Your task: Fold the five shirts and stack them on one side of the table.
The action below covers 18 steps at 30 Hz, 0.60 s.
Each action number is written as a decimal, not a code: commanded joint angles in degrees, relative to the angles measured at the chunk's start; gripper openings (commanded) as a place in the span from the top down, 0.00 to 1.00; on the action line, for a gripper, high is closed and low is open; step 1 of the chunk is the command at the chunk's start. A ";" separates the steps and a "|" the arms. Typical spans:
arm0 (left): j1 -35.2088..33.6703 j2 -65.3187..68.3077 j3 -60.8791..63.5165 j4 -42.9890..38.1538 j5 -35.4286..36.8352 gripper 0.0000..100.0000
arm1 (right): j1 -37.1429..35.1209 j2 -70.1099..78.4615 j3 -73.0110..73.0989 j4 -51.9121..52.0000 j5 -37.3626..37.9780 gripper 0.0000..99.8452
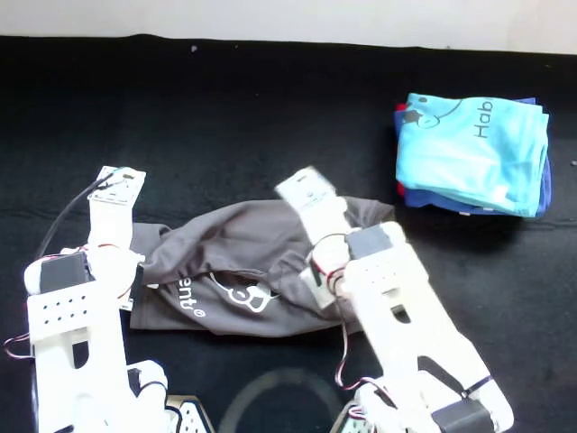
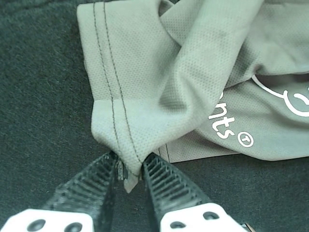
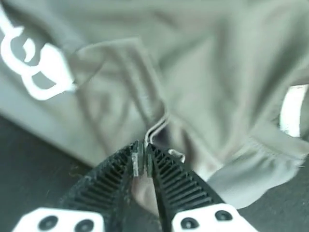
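Crumpled grey mesh shirt (image 1: 243, 257) held at two points, lower centre of high view.
Left gripper (image 2: 129, 169) pinches its stitched hem corner; right gripper (image 3: 141, 157) pinches a fabric fold. Turquoise-topped folded shirt stack (image 1: 473, 149) sits upper right on black table (image 1: 225, 108).

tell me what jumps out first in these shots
A crumpled grey shirt lies in the middle of the black table. The left gripper pinches its hemmed corner and the right gripper a fold. A folded stack, cyan on top, sits at the far right.
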State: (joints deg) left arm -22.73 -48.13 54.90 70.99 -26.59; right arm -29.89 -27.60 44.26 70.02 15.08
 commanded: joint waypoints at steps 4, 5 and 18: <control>-0.40 -1.19 -0.48 -0.79 -0.62 0.99 | -10.68 -9.19 -0.31 10.51 0.00 0.99; -0.40 -1.19 -0.48 -0.79 -0.62 0.99 | -11.47 -10.15 -0.22 11.65 0.00 0.99; -0.40 -1.19 -0.57 -0.79 -0.62 0.99 | -10.33 -20.44 -7.87 24.22 0.00 0.85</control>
State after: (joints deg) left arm -22.73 -48.13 54.90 70.99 -26.59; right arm -40.79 -45.98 41.98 90.24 15.08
